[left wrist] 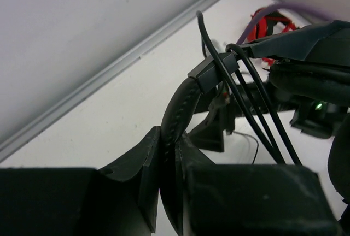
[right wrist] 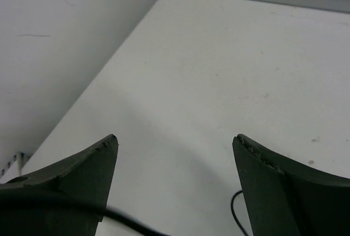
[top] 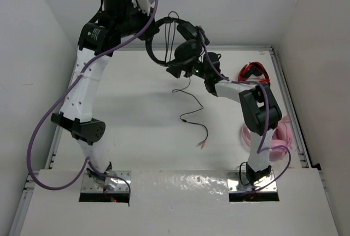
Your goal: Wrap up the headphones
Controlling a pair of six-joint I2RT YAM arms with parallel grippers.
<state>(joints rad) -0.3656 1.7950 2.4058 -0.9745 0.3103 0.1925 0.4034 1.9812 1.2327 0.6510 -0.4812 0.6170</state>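
The black headphones (top: 174, 43) hang in the air above the back of the table. My left gripper (top: 149, 33) is shut on their padded headband (left wrist: 183, 105), which stands up between the two fingers in the left wrist view. Several strands of the thin black cable (left wrist: 257, 121) run over the headband slider. The rest of the cable (top: 191, 117) hangs down onto the table and ends in plugs (top: 202, 144). My right gripper (top: 178, 69) is open just below the earcup (top: 189, 50); in the right wrist view it (right wrist: 175, 143) holds nothing, with a cable strand (right wrist: 126, 222) crossing in front of the left finger.
A red headset (top: 254, 72) lies at the back right, also in the left wrist view (left wrist: 268, 20). A pink headset (top: 280, 135) lies by the right arm's base. White walls close the table at the back and sides.
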